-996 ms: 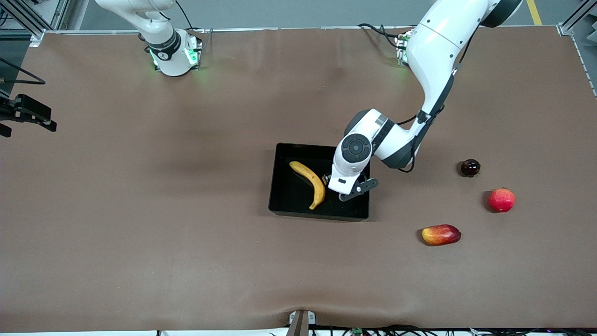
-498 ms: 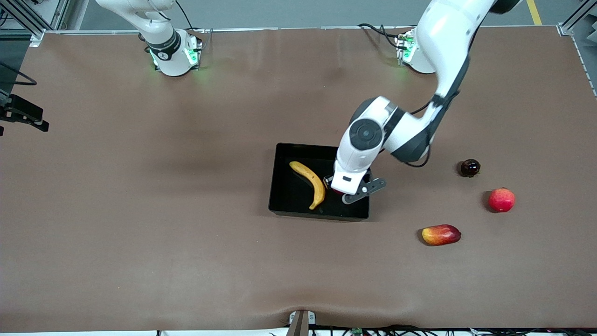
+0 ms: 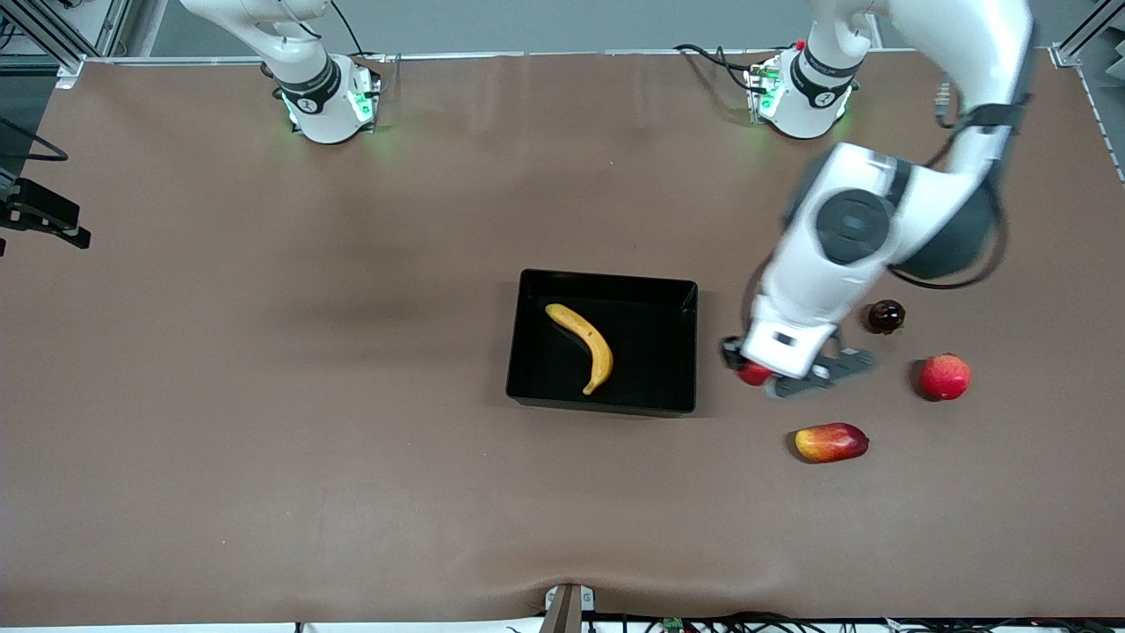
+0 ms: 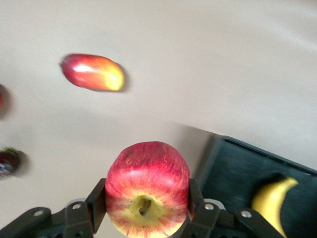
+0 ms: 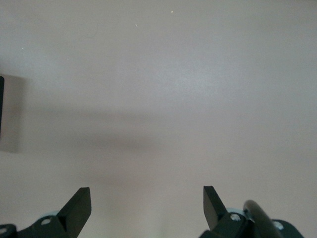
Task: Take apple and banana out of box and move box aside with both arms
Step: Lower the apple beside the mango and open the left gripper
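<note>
The counter (image 3: 264,422), a wide brown surface, filled almost the whole front view. The two arms entered from the upper edge of the frame, the left arm (image 3: 888,220) bending down into the centre right, the right arm (image 3: 299,79) showing little more than its base at the upper left.

The box (image 3: 655,387) sat at the centre of the frame with only the banana (image 3: 584,343) in it, lying diagonally toward the right arm's end of the tray. The apple (image 4: 147,187) was out of the box: the left claw (image 3: 766,376) had its fingers (image 4: 96,206) pressed to both sides of the fruit, holding it in the air over bare counter between the box and the loose fruits at the right of the frame.

Those were an elongated red-yellow fruit (image 3: 831,441) at lower right, a larger red-pink round fruit (image 3: 945,376) and a small dark fruit (image 3: 886,316) above it.

The right claw (image 5: 147,206) waited with its fingers spread wide and nothing between them, over empty counter at the far left edge of the frame.

By the look of it, the apple step was nearly done and only needed setting down. The banana was yet to be taken out, and the box was yet to be moved aside by both arms.
</note>
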`<state>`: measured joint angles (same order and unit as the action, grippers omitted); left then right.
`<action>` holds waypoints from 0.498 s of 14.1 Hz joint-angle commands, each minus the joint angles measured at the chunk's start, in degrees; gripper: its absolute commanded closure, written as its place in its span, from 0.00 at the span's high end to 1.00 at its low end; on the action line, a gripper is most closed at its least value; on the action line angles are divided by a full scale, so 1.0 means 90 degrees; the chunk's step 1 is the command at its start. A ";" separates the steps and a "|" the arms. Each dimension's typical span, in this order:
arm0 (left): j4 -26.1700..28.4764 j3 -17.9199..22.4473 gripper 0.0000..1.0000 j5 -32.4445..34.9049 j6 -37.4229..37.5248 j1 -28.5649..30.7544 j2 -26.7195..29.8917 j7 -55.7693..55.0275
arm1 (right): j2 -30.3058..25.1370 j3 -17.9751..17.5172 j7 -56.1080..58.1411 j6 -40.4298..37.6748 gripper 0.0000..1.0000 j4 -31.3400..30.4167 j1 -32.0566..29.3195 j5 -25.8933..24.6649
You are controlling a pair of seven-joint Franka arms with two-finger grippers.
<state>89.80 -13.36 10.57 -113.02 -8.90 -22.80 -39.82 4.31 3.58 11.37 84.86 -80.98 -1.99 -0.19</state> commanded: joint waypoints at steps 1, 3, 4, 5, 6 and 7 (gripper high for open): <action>0.0519 -0.0069 0.00 0.0163 -0.0020 0.0654 0.0131 0.0924 | 0.0009 -0.0085 0.0045 0.0005 1.00 0.0043 -0.0160 -0.0028; 0.0938 -0.0069 0.00 0.0173 -0.0311 0.1114 0.0101 0.1278 | -0.0001 -0.0085 0.0045 0.0005 1.00 0.0101 -0.0228 -0.0028; 0.1220 -0.0059 0.00 0.0173 -0.0584 0.1271 0.0092 0.1367 | -0.0001 -0.0085 0.0045 0.0005 1.00 0.0111 -0.0247 -0.0028; 0.1484 -0.0049 0.00 0.0183 -0.0838 0.1388 0.0072 0.1464 | -0.0011 -0.0085 0.0045 0.0005 1.00 0.0111 -0.0277 -0.0018; 0.1699 -0.0039 0.00 0.0183 -0.1092 0.1467 0.0004 0.1571 | -0.0001 -0.0085 0.0055 0.0005 1.00 0.0111 -0.0306 -0.0008; 0.1866 -0.0039 0.00 0.0231 -0.1346 0.1593 -0.0083 0.1747 | 0.0009 -0.0085 0.0045 0.0014 1.00 0.0111 -0.0306 0.0030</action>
<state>102.50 -13.16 11.13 -120.98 4.16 -23.73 -25.63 4.31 3.63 11.38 85.00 -80.63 -3.43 -0.19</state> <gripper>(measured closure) 0.330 0.000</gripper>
